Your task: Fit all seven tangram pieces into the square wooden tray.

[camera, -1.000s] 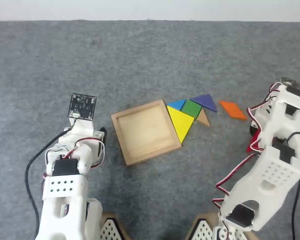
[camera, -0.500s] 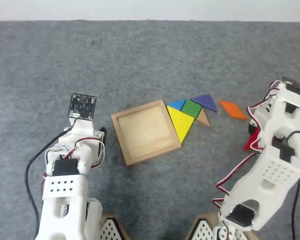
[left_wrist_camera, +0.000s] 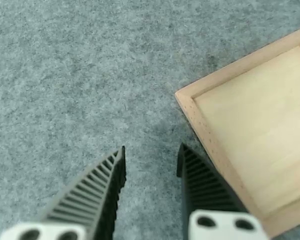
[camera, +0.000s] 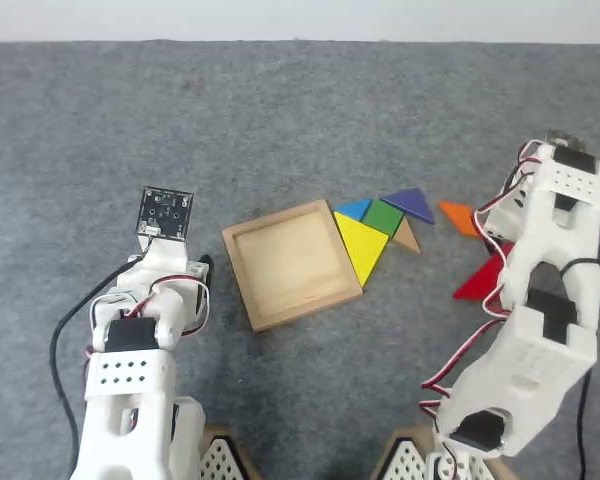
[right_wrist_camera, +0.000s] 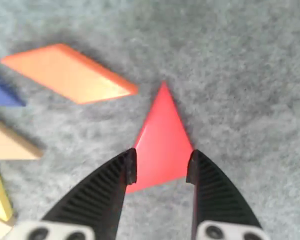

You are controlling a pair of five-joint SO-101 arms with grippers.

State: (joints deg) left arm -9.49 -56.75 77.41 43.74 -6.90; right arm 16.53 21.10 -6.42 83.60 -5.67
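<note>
The red triangle [right_wrist_camera: 162, 135] is sitting on the right side of the grey mat [camera: 280, 120], well apart from the tray [camera: 242, 262]. The right gripper [right_wrist_camera: 162, 165] is squeezing it. One finger is pressing on each slanted side near the wide end, and the pointy tip is sticking out in front. It is hard to tell whether the piece is resting on the mat or hanging just above it.

The piece is looking thin, flat and hard, like painted wood. It is probably very light and is not going to bend or break. Its smooth sides are likely slippery. Because the fingers are pushing on slanted sides, the piece could slide out or twist. Holding it near the wide end, as the gripper is doing now, seems the safest spot.

The orange piece [right_wrist_camera: 70, 72] is lying just beside the red tip, not touching it. Farther toward the tray, the purple triangle [camera: 410, 203], the tan triangle [camera: 407, 238], the green square [camera: 382, 216] and the blue triangle [camera: 354, 210] are bunching close together. The yellow triangle [camera: 358, 245] is leaning right against the tray's edge.

None of the seven pieces is sitting in the tray yet.

On the tray's other side, the left gripper [left_wrist_camera: 151, 162] is hanging low over the mat, near a corner of the tray. Its fingers are spread apart and are holding nothing.
</note>
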